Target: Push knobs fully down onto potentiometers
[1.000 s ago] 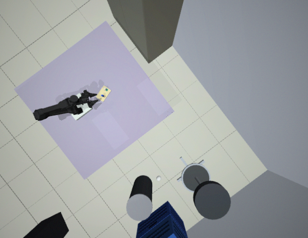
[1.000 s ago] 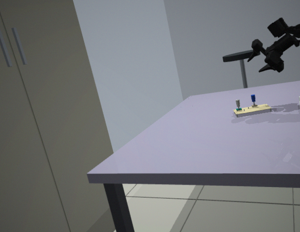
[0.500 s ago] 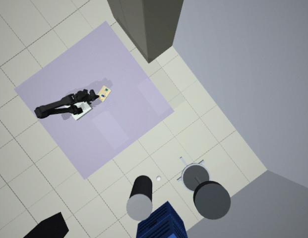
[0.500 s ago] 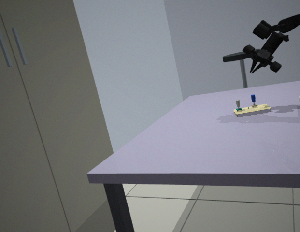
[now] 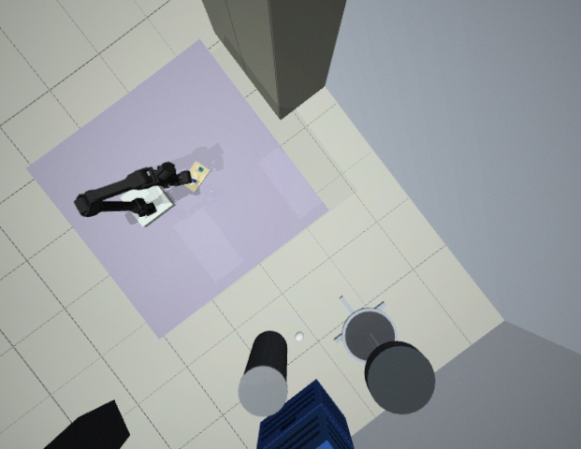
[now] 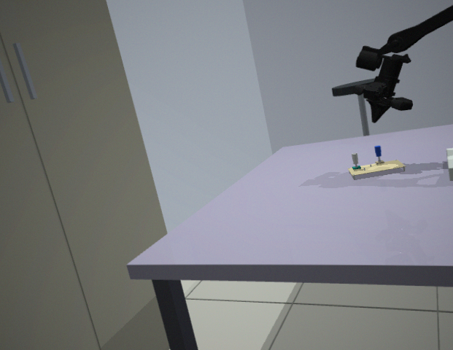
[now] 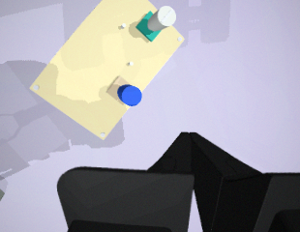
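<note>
A black claw (image 6: 374,121) (image 7: 187,139), its fingers together and empty, hovers above the circuit board (image 5: 201,176) (image 6: 384,168) (image 7: 82,58), right of frame in the exterior view. Both knobs stand high (pressing apparently not begun); next, centre over one and push straight down.

Matte black arm (image 5: 113,189) (image 6: 426,31), rounded joints, chunky wrist, black claw (image 5: 190,180) (image 6: 374,121) (image 7: 187,139) with tapering wedge-shaped fingers

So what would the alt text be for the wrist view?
A cream circuit board carries a blue knob and a light grey knob, the grey one above a green potentiometer; below and right, a black gripper, shut and holding nothing, points toward the lavender table.
</note>
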You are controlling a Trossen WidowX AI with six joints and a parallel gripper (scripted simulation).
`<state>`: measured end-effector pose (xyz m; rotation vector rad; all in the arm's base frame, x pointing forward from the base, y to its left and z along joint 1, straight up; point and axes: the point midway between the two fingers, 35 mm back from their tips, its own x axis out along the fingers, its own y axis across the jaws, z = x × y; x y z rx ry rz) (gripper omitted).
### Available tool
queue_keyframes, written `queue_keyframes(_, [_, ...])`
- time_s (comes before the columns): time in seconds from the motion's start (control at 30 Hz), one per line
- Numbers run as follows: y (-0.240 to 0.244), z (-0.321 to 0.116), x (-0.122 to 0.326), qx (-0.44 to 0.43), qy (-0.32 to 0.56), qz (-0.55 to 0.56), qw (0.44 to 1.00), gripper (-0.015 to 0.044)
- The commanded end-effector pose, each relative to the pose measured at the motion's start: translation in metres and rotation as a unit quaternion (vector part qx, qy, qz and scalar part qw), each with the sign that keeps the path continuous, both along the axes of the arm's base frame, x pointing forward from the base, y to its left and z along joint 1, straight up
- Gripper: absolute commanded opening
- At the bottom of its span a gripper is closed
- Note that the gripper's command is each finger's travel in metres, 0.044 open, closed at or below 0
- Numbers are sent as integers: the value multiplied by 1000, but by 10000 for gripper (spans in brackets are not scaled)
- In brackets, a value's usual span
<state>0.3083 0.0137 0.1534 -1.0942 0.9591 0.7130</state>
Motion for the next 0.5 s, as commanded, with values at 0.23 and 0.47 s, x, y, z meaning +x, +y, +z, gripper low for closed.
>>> queue_keyframes(0.23, [11, -15, 5, 42, 118, -124, 984, 0])
queue_keyframes(0.47, [19, -25, 6, 48, 191, -210, 958, 0])
